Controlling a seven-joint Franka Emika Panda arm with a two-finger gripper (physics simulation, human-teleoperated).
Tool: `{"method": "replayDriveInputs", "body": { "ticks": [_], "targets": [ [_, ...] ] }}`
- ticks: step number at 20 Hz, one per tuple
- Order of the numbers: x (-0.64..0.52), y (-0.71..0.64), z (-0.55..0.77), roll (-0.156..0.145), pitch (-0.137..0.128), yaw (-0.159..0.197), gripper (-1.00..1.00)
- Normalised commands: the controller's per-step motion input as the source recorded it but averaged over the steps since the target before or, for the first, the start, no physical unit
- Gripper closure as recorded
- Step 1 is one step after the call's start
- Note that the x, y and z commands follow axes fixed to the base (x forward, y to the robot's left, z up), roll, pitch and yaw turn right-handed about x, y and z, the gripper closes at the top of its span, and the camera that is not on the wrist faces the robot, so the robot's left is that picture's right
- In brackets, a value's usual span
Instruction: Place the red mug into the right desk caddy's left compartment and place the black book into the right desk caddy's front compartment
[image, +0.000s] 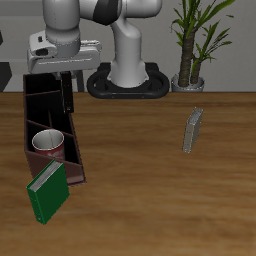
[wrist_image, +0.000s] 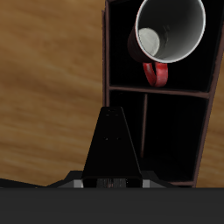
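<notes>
Standing upright just in front of the right desk caddy (image: 55, 128) at its near end, a green book (image: 47, 192) sits closest in the exterior view. Farther back, the red mug (image: 47, 144) stands inside the caddy's left compartment (image: 48, 150), so that step looks done. A thin grey book (image: 193, 129) stands well apart.

From the wrist view, the gripper (wrist_image: 112, 140) appears to clamp the black book (wrist_image: 113, 149) above a caddy section beside the mug's; judging by this, lowering and releasing it there comes next.

No text, label, brand, number or sign can be read in either view: the red mug (wrist_image: 171, 31) shows only a pale swirly pattern, and the green book (image: 47, 192) and right desk caddy (image: 45, 110) carry blank surfaces.
</notes>
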Motion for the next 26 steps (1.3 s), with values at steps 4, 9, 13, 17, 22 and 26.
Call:
{"method": "replayDriveInputs", "body": {
  "ticks": [4,9,13,17,22,26],
  "targets": [
    [0.05,-0.18,-0.01,-0.010,-0.002,-0.024,1.00],
    [0.02,-0.05,-0.04,-0.012,0.001,-0.003,1.00],
    [0.01,-0.02,-0.01,0.000,0.001,-0.003,1.00],
    [-0.02,-0.02,-0.04,-0.001,0.002,0.009,1.00],
    [0.05,-0.11,-0.08,-0.026,0.006,-0.005,1.00],
    [0.06,0.01,-0.12,0.014,0.016,-0.010,1.00]
  ]
}}
